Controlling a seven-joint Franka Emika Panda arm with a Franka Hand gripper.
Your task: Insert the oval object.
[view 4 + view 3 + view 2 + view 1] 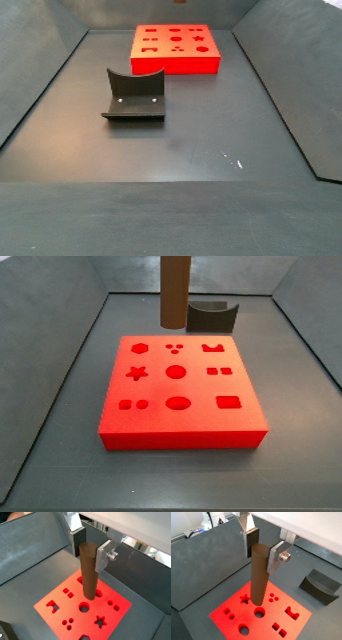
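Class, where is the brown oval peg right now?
The brown oval peg hangs upright in the pincer, above the red block in both wrist views; a side view shows it beside the dark curved block.

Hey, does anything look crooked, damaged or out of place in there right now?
Nothing stands out. The tool holds the oval object upright above the red block, which lies flat, looks intact, and has no piece in its cut-outs. The dark grey curved block sits apart on the floor.
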